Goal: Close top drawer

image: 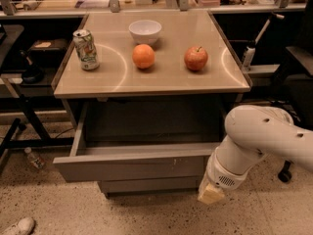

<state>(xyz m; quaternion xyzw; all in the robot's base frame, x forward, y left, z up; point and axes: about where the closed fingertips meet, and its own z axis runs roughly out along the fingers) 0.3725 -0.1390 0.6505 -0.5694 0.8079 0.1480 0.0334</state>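
Note:
The top drawer is a wide grey metal drawer under the tan tabletop. It stands pulled out towards me, and its inside looks bare. Its flat front has small pale scratches. My gripper hangs from the white arm at the lower right. It is just in front of the drawer front's right end, at about its lower edge. I cannot tell whether it touches the front.
A soda can, a white bowl, an orange and an apple stand on the tabletop. A narrower grey drawer front sits below. A bottle and a shoe lie on the floor at left.

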